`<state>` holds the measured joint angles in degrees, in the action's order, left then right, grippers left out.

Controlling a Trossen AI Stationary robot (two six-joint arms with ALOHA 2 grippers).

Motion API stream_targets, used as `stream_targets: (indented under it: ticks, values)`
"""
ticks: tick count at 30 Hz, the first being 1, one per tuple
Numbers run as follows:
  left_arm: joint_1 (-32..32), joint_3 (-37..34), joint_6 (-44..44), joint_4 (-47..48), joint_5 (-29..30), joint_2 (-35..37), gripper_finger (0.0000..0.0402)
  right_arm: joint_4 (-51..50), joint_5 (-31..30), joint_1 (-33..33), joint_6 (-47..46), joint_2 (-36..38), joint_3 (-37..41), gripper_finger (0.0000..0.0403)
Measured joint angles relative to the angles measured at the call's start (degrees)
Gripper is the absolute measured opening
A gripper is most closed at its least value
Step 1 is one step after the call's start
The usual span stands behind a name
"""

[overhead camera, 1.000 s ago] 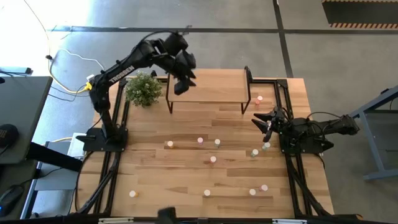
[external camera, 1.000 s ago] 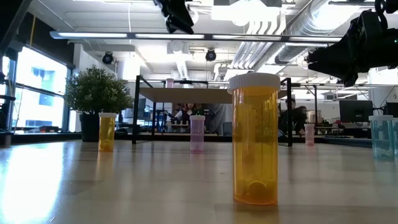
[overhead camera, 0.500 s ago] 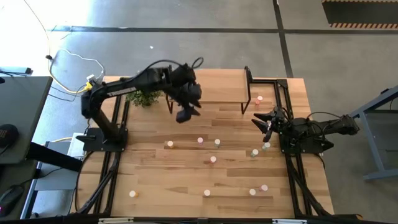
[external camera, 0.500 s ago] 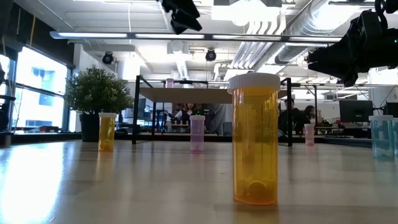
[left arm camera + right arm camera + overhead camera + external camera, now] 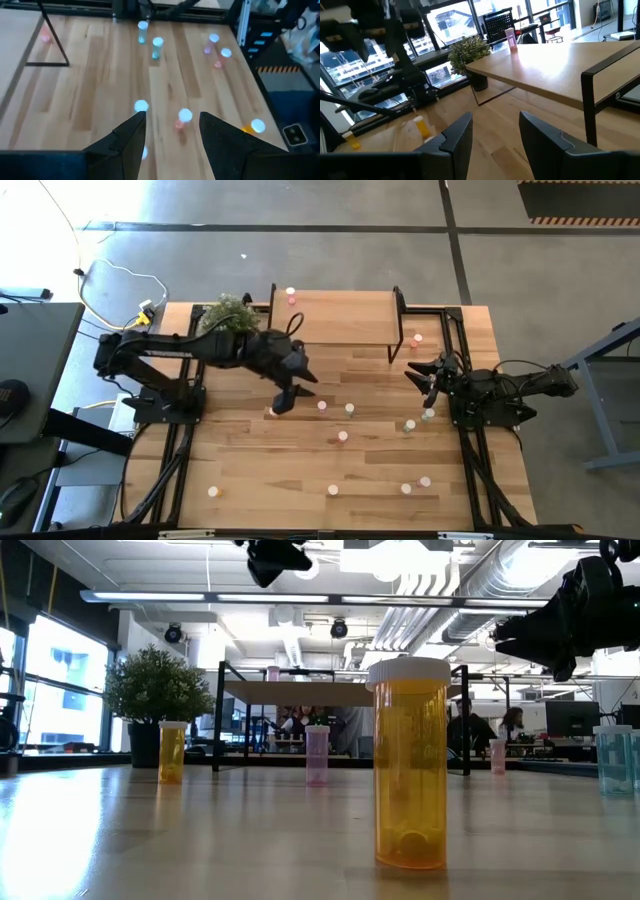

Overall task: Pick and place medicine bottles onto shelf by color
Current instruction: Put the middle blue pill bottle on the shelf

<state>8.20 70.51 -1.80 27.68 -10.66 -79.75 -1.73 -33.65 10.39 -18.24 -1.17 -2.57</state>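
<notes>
The left arm has swung away from the shelf (image 5: 335, 318) and down over the middle of the big wooden table (image 5: 250, 470), and now one pink bottle (image 5: 290, 293) stands on the shelf's back corner near the plant (image 5: 228, 315). The left gripper (image 5: 283, 402) hangs above the table with its fingers spread and nothing between them. The right gripper (image 5: 428, 378) waits by the table's right side, fingers spread too. I think the left one is going for a bottle next, so it should drop straight down over one bottle (image 5: 273, 412) and not bump its neighbours (they stand quite close). The other medicine bottles (image 5: 342, 436) are dotted about the tabletop. Behind is a bright room with pipes overhead.
</notes>
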Motion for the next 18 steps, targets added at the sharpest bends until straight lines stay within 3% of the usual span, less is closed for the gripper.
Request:
stream_targets:
  ticks: [4,12,18]
  values:
    - [-2.27,-6.05,-2.54,-5.53,2.51,3.10,0.0174,0.30,0.98,0.00,-2.06,0.04,0.02,0.0154]
    - [-6.65,-16.61,-6.06,-16.48,7.42,5.82,0.0174,3.32,9.99,0.01,-4.96,0.04,-0.18,0.0154]
    - [-10.12,-22.35,-6.61,-26.02,10.43,5.82,0.0174,-3.07,13.42,0.07,-6.91,-2.56,-7.11,0.0154]
